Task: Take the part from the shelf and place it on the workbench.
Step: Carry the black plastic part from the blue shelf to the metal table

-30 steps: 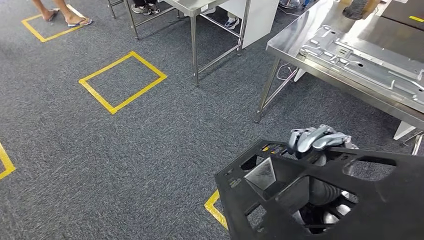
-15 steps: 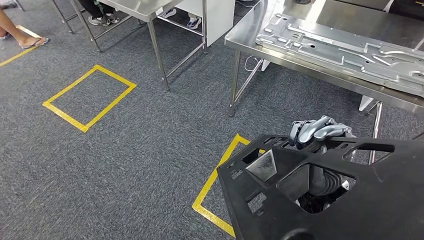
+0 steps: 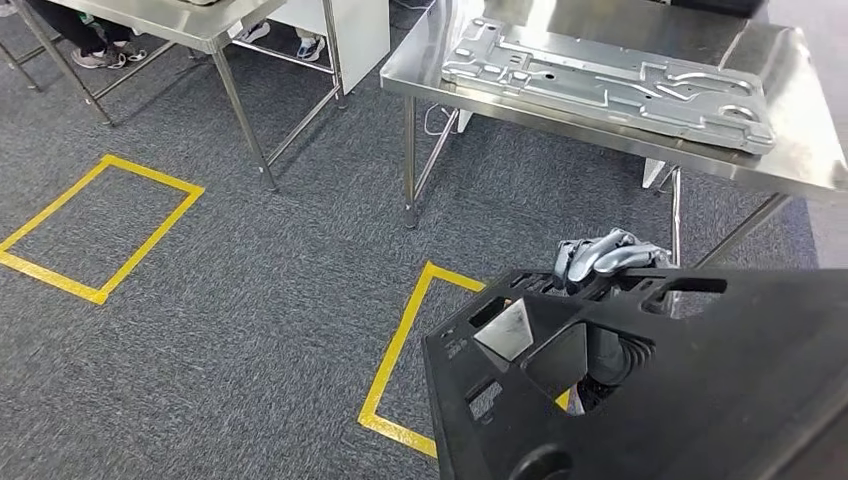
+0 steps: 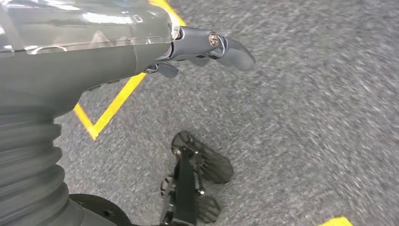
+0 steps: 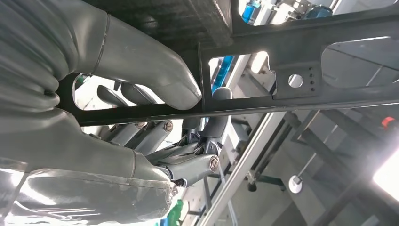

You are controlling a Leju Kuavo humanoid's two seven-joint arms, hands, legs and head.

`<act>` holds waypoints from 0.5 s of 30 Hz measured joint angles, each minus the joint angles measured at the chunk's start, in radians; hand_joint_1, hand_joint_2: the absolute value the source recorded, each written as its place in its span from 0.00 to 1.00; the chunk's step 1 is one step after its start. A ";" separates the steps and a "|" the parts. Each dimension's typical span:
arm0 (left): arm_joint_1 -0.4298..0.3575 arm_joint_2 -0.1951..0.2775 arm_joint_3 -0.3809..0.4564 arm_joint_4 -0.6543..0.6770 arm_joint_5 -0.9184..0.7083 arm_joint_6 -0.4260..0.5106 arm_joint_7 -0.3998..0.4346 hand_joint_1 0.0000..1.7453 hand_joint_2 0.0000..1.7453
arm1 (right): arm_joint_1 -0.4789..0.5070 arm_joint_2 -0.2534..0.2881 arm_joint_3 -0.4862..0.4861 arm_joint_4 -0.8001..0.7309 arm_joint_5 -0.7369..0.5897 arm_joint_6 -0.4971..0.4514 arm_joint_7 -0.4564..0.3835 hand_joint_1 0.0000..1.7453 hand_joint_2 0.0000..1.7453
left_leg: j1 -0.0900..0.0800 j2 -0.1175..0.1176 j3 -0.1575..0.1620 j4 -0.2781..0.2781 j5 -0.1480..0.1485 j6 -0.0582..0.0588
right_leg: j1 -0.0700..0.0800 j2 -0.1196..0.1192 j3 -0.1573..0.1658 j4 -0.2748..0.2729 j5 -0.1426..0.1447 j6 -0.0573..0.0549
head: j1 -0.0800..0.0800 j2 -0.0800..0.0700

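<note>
You are looking at a matt black plastic part (image 3: 700,390), its surface dull, with one cut-out face near the edge catching a pale sheen. The right hand (image 3: 605,255) gripping its edge has smooth grey plastic-looking fingers with a soft gloss; in the right wrist view you can see small bright metal screws at the fingers (image 5: 188,169) and a ribbed, rubbery grey cover. Beyond the part, the workbench (image 3: 800,160) is brushed stainless steel, reflective, and the stamped sheet panel (image 3: 600,80) on it is bare, satin metal. Under the workbench the carpet (image 3: 250,300) is rough grey pile with glossy yellow tape (image 3: 395,345). The left hand (image 4: 207,47) looks smooth and semi-gloss.
</note>
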 joint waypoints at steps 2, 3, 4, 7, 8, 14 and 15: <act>0.003 0.001 0.000 0.000 -0.002 0.000 0.000 0.00 1.00 | -0.003 0.002 0.000 0.001 0.002 0.003 0.000 1.00 1.00 | -0.004 0.029 0.000 0.000 -0.001 0.005 | -0.002 -0.050 -0.068 0.137 -0.063 0.008 | 0.008 0.000; 0.004 0.001 0.000 0.000 -0.003 0.000 0.001 0.00 1.00 | -0.003 0.003 0.000 0.001 0.002 0.005 0.000 1.00 1.00 | -0.005 0.043 0.000 0.000 -0.003 0.006 | -0.004 -0.059 -0.096 0.194 -0.081 0.011 | 0.008 0.000; 0.004 0.001 0.000 0.000 -0.005 0.000 0.001 0.00 1.00 | -0.003 0.003 0.000 0.002 0.003 0.007 0.000 1.00 1.00 | -0.005 0.056 0.001 0.000 -0.004 0.006 | -0.006 -0.063 -0.109 0.218 -0.080 0.013 | 0.008 0.000; 0.003 0.000 0.000 0.000 -0.008 -0.001 0.002 0.00 1.00 | -0.012 0.003 -0.001 0.002 0.003 0.011 0.001 1.00 1.00 | -0.006 0.091 0.010 0.000 -0.012 -0.001 | -0.004 -0.096 -0.028 0.065 0.005 0.008 | 0.009 0.000; 0.002 -0.001 0.000 0.000 -0.009 -0.001 0.002 0.00 1.00 | -0.018 0.003 -0.002 0.002 0.003 0.013 0.002 1.00 1.00 | -0.009 0.101 0.013 0.001 -0.016 -0.005 | 0.000 -0.116 0.007 -0.003 0.028 0.002 | 0.009 0.000; -0.005 0.003 -0.002 0.000 -0.021 -0.001 0.001 0.00 1.00 | -0.036 0.004 -0.001 -0.002 0.014 0.004 0.004 1.00 1.00 | -0.012 0.121 0.026 0.018 -0.045 -0.037 | 0.007 -0.096 0.044 -0.082 0.047 -0.033 | 0.007 0.000; -0.007 0.005 -0.002 0.000 -0.021 -0.002 0.001 0.00 1.00 | -0.039 0.006 -0.001 -0.003 0.017 0.001 0.005 1.00 1.00 | -0.010 0.098 0.012 0.054 -0.069 -0.041 | 0.004 -0.085 0.047 -0.087 0.050 -0.039 | 0.005 0.000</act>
